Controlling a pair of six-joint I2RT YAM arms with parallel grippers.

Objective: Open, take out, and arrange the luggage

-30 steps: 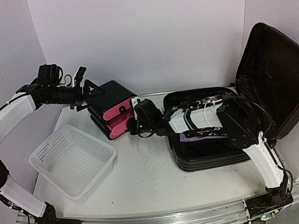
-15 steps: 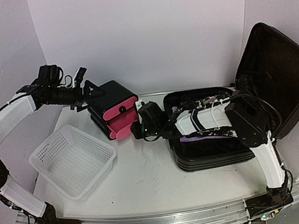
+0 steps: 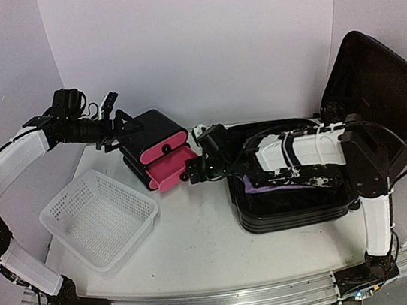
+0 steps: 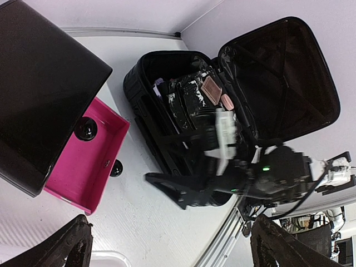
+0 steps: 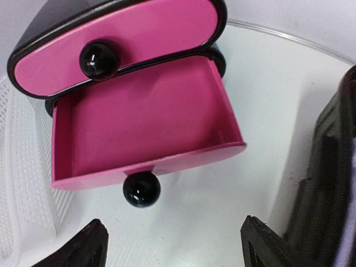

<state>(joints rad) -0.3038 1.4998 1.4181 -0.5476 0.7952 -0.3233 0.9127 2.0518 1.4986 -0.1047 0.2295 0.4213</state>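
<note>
Since a second ago my right arm has drawn back a little to the right over the luggage (image 3: 295, 211), and the lower pink drawer (image 5: 139, 122) now sticks out more from the small black drawer box (image 3: 156, 129). The right hand (image 5: 175, 247) is just in front of that drawer. Its fingers are apart and grip nothing, and the drawer's round black knob (image 5: 142, 189) sits just above the gap. Only the fingertips show in the wrist view.

The luggage lies on the right side of the tabletop (image 3: 202, 251), base flat, lid swung open and standing up at the right. My arm covers most of the inside. I can make out a purple bit (image 3: 257, 185); in the left wrist view a pinkish square and a pink rounded thing lie on black-and-white cloth.

The left hand (image 4: 172, 250) is up by the back-left of the drawer box, fingers wide apart. I can't tell if it touches the box. A white basket (image 3: 98, 213) sits at the left, near the box.
</note>
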